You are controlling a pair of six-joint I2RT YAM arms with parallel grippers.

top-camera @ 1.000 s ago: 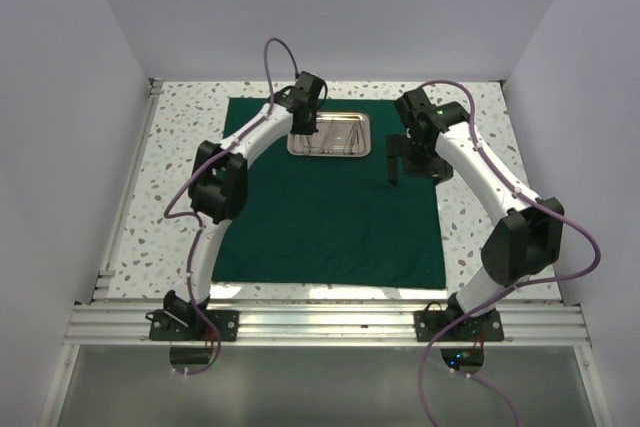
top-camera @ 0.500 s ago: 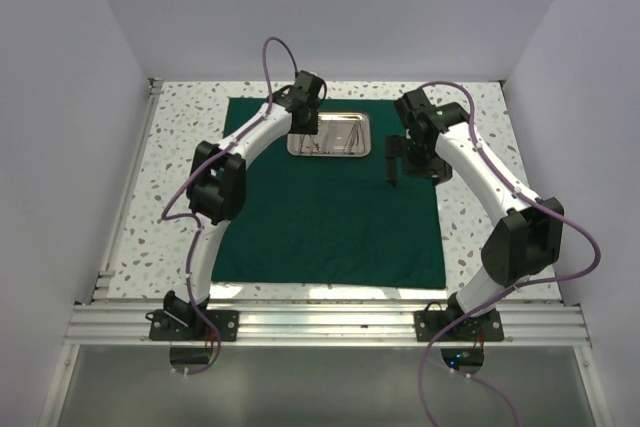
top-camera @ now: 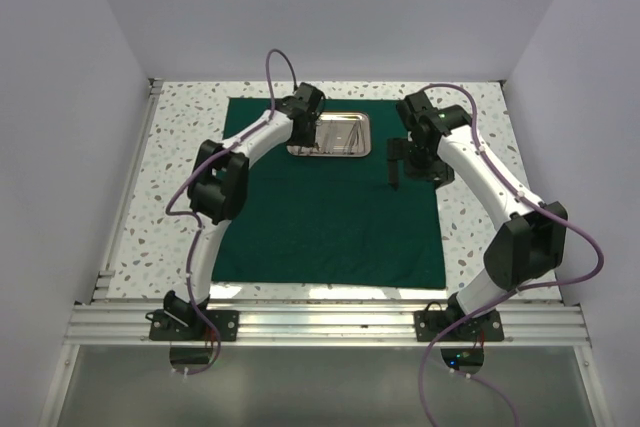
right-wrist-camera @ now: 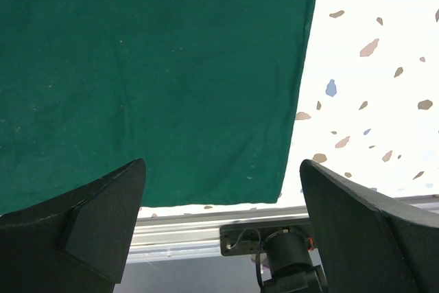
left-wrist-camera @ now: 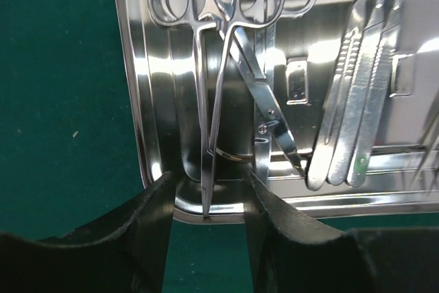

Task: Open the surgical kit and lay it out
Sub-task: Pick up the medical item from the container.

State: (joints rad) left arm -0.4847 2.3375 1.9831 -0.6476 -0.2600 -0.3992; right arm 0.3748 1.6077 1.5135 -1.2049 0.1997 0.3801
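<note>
The surgical kit lies opened out: its dark green cloth [top-camera: 320, 217] is spread flat, and the steel tray [top-camera: 352, 127] stands at the cloth's back middle. In the left wrist view the tray [left-wrist-camera: 130, 101] holds ring-handled forceps [left-wrist-camera: 206, 101], scissors [left-wrist-camera: 271, 111] and slim flat instruments [left-wrist-camera: 357, 101]. My left gripper [left-wrist-camera: 208, 228] is open at the tray's near rim. The forceps' tip lies between its fingers [left-wrist-camera: 154, 238] with a gap on each side. My right gripper [top-camera: 397, 162] hangs wide open above the cloth [right-wrist-camera: 137, 66], right of the tray, holding nothing.
Speckled white tabletop [top-camera: 470, 197] borders the cloth on all sides. An aluminium rail [top-camera: 330, 322] with both arm bases runs along the near edge. White walls close in the left, right and back. The right wrist view shows the cloth's near right corner [right-wrist-camera: 285, 183].
The left wrist has shifted slightly at the tray's left end. The right arm has barely moved.
</note>
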